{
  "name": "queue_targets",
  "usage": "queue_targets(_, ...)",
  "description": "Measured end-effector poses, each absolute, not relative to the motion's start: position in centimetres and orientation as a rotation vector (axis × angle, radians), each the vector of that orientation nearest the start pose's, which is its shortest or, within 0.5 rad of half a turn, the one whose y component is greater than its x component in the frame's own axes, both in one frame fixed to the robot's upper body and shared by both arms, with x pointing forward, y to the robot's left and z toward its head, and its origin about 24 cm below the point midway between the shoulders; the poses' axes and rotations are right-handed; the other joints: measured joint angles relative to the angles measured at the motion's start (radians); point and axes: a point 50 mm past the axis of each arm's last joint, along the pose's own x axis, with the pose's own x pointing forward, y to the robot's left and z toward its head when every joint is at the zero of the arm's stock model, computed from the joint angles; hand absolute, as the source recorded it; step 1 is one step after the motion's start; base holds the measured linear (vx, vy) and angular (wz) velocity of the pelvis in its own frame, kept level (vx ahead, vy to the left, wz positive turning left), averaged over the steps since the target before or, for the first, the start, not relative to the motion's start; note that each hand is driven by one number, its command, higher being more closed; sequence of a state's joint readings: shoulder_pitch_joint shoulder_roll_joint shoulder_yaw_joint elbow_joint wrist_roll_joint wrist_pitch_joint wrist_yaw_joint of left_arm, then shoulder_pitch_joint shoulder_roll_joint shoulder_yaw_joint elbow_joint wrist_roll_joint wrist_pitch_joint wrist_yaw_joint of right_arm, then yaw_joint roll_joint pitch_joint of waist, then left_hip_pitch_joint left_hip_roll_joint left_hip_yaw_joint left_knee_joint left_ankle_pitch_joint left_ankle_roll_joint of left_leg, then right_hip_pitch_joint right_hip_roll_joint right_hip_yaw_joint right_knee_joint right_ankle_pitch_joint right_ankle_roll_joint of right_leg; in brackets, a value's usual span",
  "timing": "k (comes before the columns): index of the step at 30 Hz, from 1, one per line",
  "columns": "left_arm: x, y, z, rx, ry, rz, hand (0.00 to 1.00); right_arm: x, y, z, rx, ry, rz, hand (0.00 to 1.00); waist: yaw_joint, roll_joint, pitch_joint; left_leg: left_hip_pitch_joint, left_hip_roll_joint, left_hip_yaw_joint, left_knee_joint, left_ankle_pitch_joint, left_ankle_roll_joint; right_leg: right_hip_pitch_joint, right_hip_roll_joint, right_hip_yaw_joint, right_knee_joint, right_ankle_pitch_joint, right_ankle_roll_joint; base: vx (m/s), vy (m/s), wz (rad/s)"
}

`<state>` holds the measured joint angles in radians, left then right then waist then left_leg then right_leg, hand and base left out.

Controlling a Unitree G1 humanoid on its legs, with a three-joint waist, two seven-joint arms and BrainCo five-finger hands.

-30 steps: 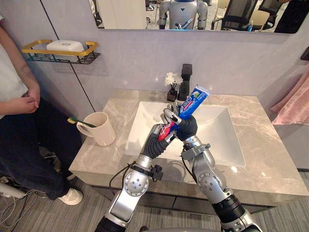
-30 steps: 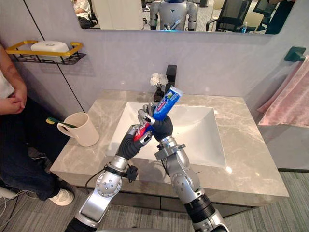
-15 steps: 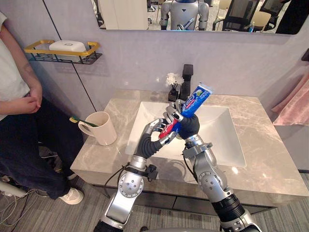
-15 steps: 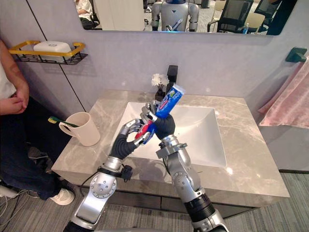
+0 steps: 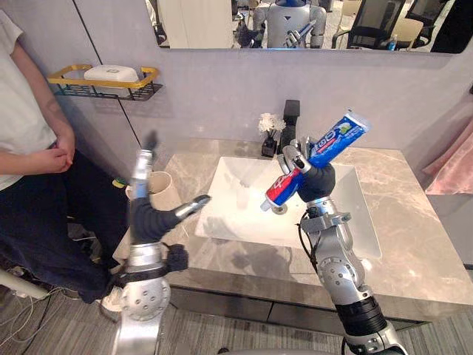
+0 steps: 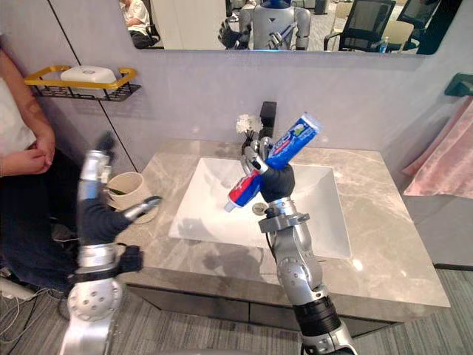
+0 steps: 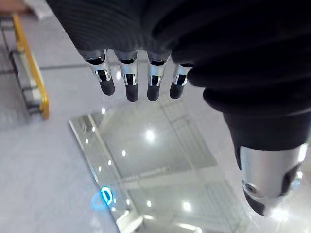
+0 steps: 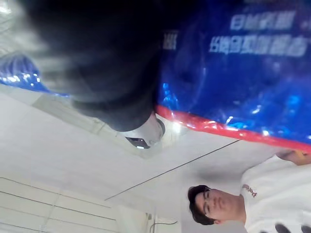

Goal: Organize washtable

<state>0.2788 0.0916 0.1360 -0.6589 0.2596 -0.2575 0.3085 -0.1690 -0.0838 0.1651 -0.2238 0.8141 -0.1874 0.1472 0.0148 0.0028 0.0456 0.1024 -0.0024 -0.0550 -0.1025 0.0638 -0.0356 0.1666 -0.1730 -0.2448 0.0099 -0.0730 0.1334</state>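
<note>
Toothpaste tube (image 5: 334,140) is clamped in the right hand (image 5: 316,183) in the left eye view. The fingers are curled tight round its middle. The capped end slants down past them on one side and the flat crimped end rises past them on the other. Hand and tube hang above the white sink (image 5: 244,218), clear of it. Behind the fingers stand the black faucet (image 5: 290,117) and a small vase of white flowers (image 5: 267,127). The left hand (image 5: 148,220) is raised over the left end of the counter (image 5: 414,222). Its fingers (image 5: 143,164) are straight and point up, its thumb (image 5: 194,205) is spread wide toward the sink, and nothing lies between them. A cream cup (image 5: 167,192) stands on the counter just behind that hand, showing in the gap between fingers and thumb. A toothbrush (image 5: 118,182) head sticks out on the finger side. Past the fingertips a yellow-rimmed wall shelf (image 5: 65,77) carries a white soap (image 5: 111,72), and a person (image 5: 26,140) stands beside it.

The right eye view tells the same: the tube gripped over the basin, the left hand spread and empty in front of the cup.

In the left wrist view the fingers lie straight in a row, slightly apart, with the thumb well off from them. The shelf's yellow rim and the mirror (image 7: 160,174) lie beyond the fingertips.

In the right wrist view the tube's blue and red skin lies pressed against the dark cover, with one fingertip (image 8: 141,136) wrapped over it. The person shows beyond.
</note>
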Motion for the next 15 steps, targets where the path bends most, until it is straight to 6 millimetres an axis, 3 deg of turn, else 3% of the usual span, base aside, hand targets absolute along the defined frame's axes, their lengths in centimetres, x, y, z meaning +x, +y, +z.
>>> queue_targets(6,13.9,25.7,13.8,0.211,-0.562,0.784,0.00,26.0,-13.1,14.3,0.723,-0.508,0.339,1.00,0.007,0.002,0.001,-0.008,-0.001,-0.014,0.000,0.000,0.000,0.004,0.001,-0.010,-0.006,0.000,0.000,0.00,-0.018,0.08)
queue_targets(11,13.0,28.9,8.2,0.030,-0.324,0.933,0.00,25.9,-14.5,14.1,0.719,-0.525,0.267,1.00,0.029,0.004,0.002,-0.014,-0.001,-0.023,0.000,0.000,0.000,0.003,0.001,-0.028,-0.006,-0.002,-0.001,-0.02,-0.018,0.06)
queue_targets(15,11.9,29.5,3.6,-0.085,-0.122,0.978,0.00,25.9,-14.7,14.1,0.719,-0.528,0.256,1.00,0.032,0.001,0.004,-0.018,-0.001,-0.026,0.000,0.000,-0.001,0.002,0.000,-0.033,-0.006,-0.003,-0.001,-0.01,-0.009,0.03)
